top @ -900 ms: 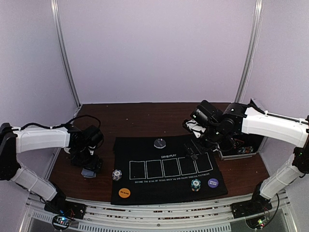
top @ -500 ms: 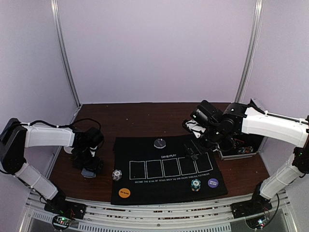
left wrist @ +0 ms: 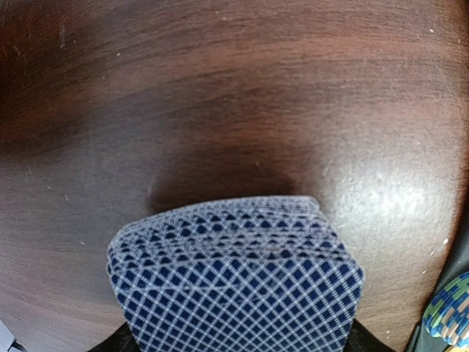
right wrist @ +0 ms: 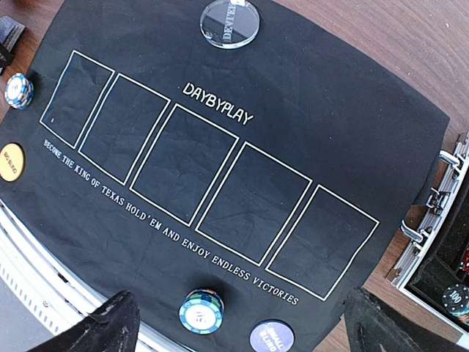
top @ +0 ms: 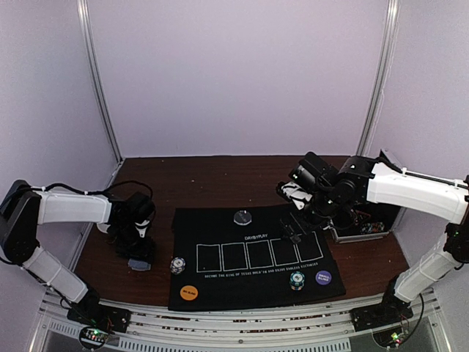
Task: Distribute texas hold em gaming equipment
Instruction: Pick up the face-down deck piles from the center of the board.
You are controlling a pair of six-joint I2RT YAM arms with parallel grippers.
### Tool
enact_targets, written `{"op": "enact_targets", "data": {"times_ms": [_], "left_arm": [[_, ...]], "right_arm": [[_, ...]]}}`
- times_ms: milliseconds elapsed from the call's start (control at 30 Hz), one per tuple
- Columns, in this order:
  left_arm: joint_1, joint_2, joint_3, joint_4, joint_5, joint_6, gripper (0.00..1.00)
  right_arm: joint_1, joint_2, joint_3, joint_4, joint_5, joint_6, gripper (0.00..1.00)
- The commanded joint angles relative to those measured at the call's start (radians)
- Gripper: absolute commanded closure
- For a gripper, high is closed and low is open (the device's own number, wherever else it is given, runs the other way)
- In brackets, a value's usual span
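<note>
Two striped chip stacks are out already. One (top: 177,265) stands at the mat's edge, on the inner side of the left gripper (top: 139,251). The other (right wrist: 201,310) stands just in front of the right gripper (right wrist: 245,334), with the purple blind disc (right wrist: 271,337) beside it. The orange blind disc (right wrist: 10,161) lies far to that gripper's left, and the clear dealer disc (right wrist: 229,22) lies ahead of it, across the black mat (right wrist: 352,147). I judge that the discs and these chips are placed.

No card lies yet in the five white outlines or anywhere else on the mat, so the dealing seems to be what is left. The deck of playing cards (left wrist: 234,293) is directly under the left gripper, between its fingers, over the bare desk (left wrist: 220,88) and not on the mat. Its fingers are almost out of the wrist view, so I cannot tell if they pinch the deck or only stand around it.

The right gripper hangs above the near edge of the mat with its fingers (right wrist: 102,330) spread wide and nothing between them. The silver case (right wrist: 440,242) is to its right, and at least one chip is inside it.
</note>
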Motion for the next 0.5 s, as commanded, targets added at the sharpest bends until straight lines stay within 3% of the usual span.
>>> {"op": "enact_targets", "data": {"times_ms": [0, 167, 367, 467], "left_arm": [[-0.015, 0.027, -0.048, 0.064, 0.039, -0.026, 0.23], [-0.030, 0.008, -0.064, 0.060, 0.042, -0.059, 0.22], [-0.029, -0.007, -0.057, 0.059, 0.032, -0.054, 0.45], [-0.029, -0.024, -0.050, 0.052, 0.031, -0.042, 0.49]], "right_arm": [[-0.009, -0.021, 0.008, -0.023, 0.007, -0.001, 0.00], [-0.008, -0.026, 0.008, -0.026, 0.014, -0.004, 0.00], [-0.008, -0.036, 0.031, -0.037, 0.018, -0.005, 0.00], [-0.008, -0.044, 0.035, -0.035, 0.022, -0.004, 0.00]]}}
